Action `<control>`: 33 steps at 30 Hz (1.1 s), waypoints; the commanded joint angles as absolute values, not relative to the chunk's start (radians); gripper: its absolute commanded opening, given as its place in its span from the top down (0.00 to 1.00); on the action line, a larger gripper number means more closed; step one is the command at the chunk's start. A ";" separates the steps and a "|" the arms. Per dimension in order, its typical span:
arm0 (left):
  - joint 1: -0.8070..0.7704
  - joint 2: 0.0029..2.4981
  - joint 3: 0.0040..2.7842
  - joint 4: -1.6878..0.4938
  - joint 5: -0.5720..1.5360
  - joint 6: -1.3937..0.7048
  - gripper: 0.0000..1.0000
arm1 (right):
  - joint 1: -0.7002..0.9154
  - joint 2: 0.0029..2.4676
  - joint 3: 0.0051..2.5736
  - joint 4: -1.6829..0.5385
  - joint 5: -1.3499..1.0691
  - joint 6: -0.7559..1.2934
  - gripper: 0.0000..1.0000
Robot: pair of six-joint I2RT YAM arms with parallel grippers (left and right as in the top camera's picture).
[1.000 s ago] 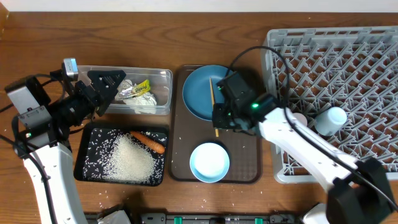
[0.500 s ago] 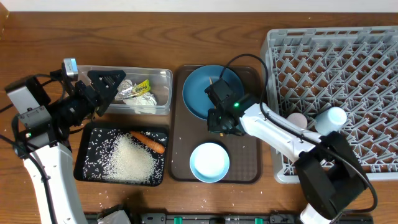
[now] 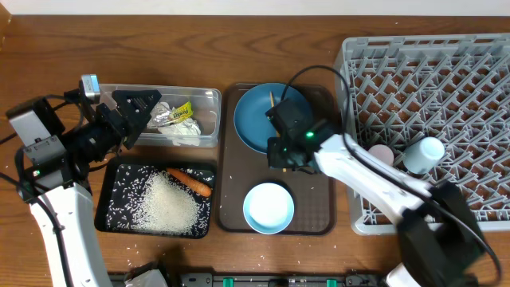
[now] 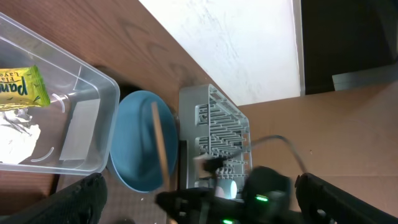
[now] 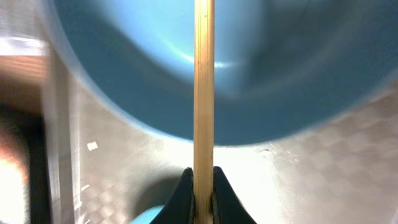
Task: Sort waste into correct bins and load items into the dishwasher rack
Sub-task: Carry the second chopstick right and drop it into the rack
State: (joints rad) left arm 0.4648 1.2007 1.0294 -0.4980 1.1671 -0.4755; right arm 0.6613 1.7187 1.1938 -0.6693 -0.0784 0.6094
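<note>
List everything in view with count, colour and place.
table: one, brown, underneath
tub: one, clear, back left
foil: one, silver, in tub
wrapper: one, yellow-green, in tub
tissue: one, white, in tub
black tray: one, front left
rice: heap, white, in black tray
carrot: one, orange, in black tray
brown tray: one, centre
plate: one, blue, brown tray's back
bowl: one, light blue, brown tray's front
chopsticks: one stick visible, wooden, across plate
rack: one, grey, right
pink cup: one, in rack
pale cup: one, in rack
left tool: open, beside tub
right tool: shut on chopsticks
</note>
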 commanded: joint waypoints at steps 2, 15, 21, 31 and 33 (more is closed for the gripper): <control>0.470 1.195 1.038 -0.499 1.165 -0.484 0.02 | 0.620 1.544 1.232 -0.706 -0.058 0.450 0.99; 0.470 1.195 1.038 -0.499 1.166 -0.484 0.01 | 0.445 1.394 1.222 -0.908 0.340 0.262 0.99; 0.470 1.195 1.038 -0.499 1.165 -0.484 0.02 | 0.358 1.412 1.214 -0.898 0.341 0.200 0.99; 0.470 1.195 1.038 -0.499 1.165 -0.484 0.02 | 0.252 1.477 1.214 -0.850 0.276 0.149 0.99; 0.470 1.195 1.038 -0.499 1.165 -0.484 0.01 | 0.252 1.490 1.214 -0.831 0.276 0.140 0.99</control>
